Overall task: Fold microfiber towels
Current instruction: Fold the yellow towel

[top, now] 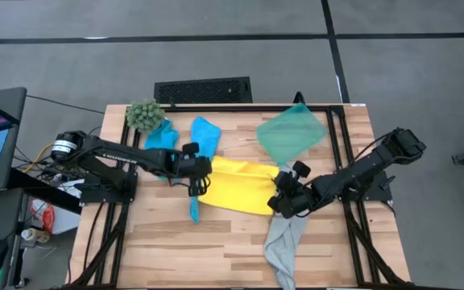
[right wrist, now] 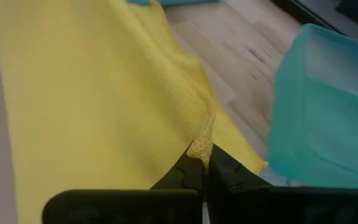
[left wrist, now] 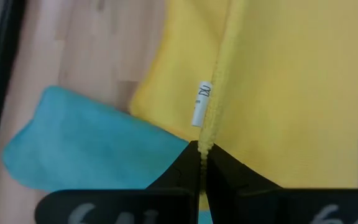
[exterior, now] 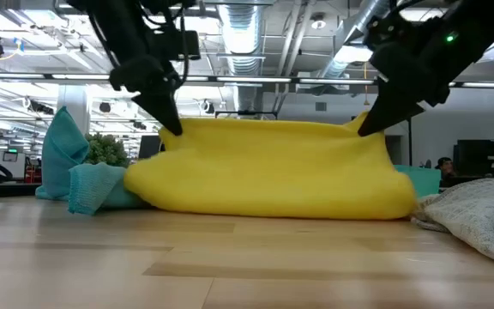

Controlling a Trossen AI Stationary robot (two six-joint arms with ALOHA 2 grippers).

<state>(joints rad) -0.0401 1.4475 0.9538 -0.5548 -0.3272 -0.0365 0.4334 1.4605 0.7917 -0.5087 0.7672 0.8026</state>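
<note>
Both grippers, left (top: 197, 179) and right (top: 283, 201), pinch opposite corners of the yellow towel (top: 240, 184) mid-table, fingers clamped tight, lifting its edge taut so it can, I'd guess, fold over evenly.

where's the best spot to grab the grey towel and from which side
Judging by its pose, grip the grey towel at its upper end beside the right gripper, coming straight down from above. It lies as a limp crumpled strip running to the table's near edge, so a bunched fold there should pinch easily. Both grippers now hold the yellow towel; the left gripper is farther off.
</note>
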